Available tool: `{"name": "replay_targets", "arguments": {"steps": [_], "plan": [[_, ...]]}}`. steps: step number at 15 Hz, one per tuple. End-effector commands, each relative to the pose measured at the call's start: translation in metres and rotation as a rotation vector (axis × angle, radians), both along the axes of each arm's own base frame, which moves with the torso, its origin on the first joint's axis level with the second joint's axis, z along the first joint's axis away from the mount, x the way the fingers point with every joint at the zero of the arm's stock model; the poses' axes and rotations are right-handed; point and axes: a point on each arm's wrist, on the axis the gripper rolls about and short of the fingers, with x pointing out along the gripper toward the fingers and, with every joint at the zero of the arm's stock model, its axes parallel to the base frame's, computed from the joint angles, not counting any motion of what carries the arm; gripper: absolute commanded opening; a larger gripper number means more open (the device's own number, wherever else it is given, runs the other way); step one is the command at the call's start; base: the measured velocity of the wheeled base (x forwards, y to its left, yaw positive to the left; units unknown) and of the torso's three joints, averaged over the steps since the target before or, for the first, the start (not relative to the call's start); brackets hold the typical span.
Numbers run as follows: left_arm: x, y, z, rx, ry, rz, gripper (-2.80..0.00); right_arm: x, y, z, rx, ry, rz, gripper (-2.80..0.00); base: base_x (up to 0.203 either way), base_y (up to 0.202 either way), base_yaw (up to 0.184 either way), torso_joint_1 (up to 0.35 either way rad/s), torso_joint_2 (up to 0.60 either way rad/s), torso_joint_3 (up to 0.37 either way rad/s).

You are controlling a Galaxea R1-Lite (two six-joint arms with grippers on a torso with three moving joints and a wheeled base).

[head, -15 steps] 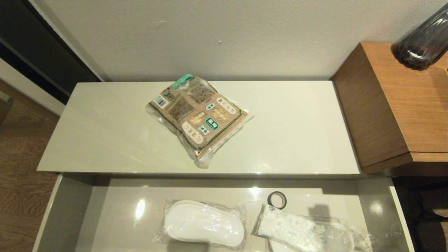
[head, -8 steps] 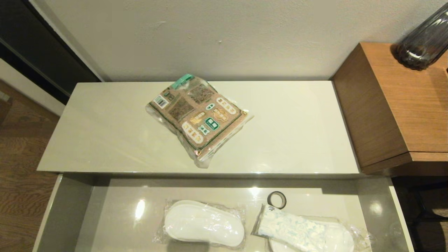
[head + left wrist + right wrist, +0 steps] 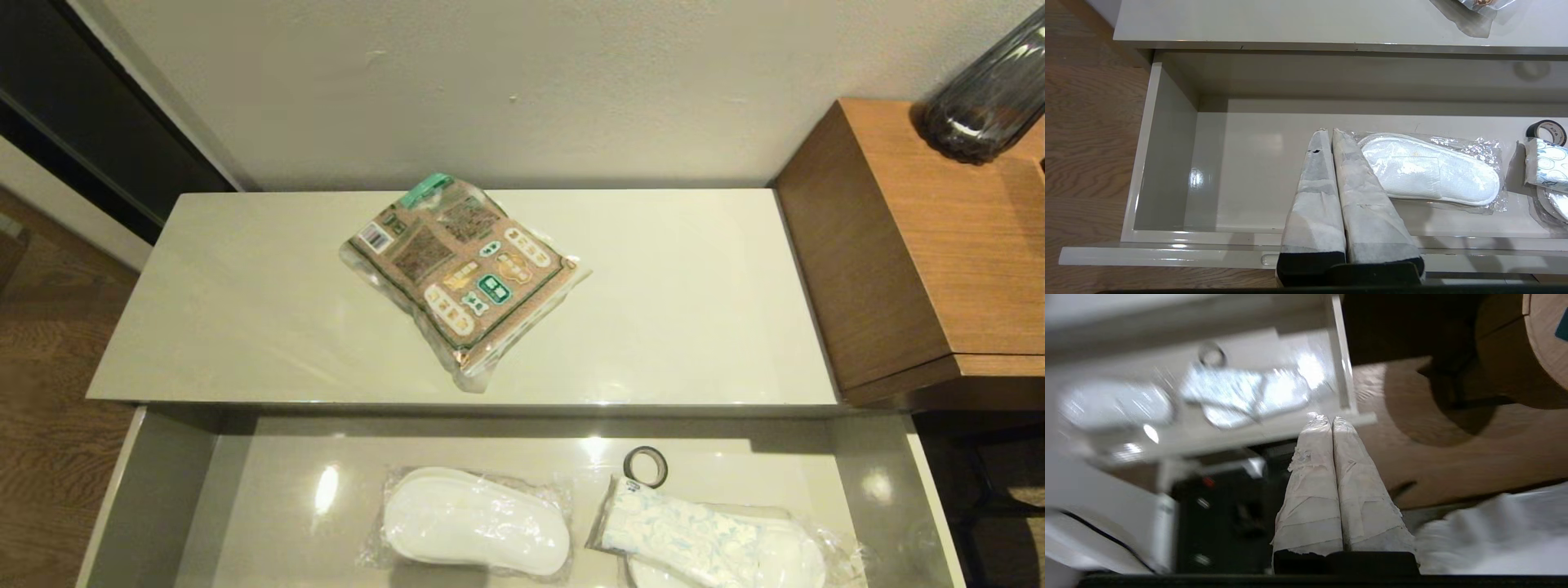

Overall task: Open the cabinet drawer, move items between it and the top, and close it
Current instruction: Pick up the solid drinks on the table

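Both hands are empty with fingers pressed together: my left hand (image 3: 1329, 131) hangs over the open cabinet drawer (image 3: 155, 490), my right hand (image 3: 1331, 418) sits off its right front corner. Closing now risks stranding the brown-and-green packet (image 3: 461, 273), lying flat mid-worktop (image 3: 694, 294) toward the back edge. Its slick plastic could slip, as could the blue-patterned white pack (image 3: 686, 535) near the drawer's right end.

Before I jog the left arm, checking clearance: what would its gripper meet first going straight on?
Probably the drawer floor beside the bagged slipper: the shut left gripper points into the open drawer, tips near the slipper's end. Depth is unclear.
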Motion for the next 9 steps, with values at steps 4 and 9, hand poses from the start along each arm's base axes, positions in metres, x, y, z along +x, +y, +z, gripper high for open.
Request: {"name": "replay_targets", "arguments": {"steps": [4,9], "plan": [[0.000,0.000,0.000,-0.002,0.001,0.000,-2.80,0.013,0.005,-0.067,-0.147,-0.098,0.001,-2.80,0.000,0.000,0.000,0.000,0.00,0.000],[0.000,0.000,0.000,-0.001,0.001,0.002,-2.80,0.022,0.005,-0.051,-0.108,-0.280,-0.017,-2.80,0.000,0.000,0.000,0.000,0.00,0.000]]}}
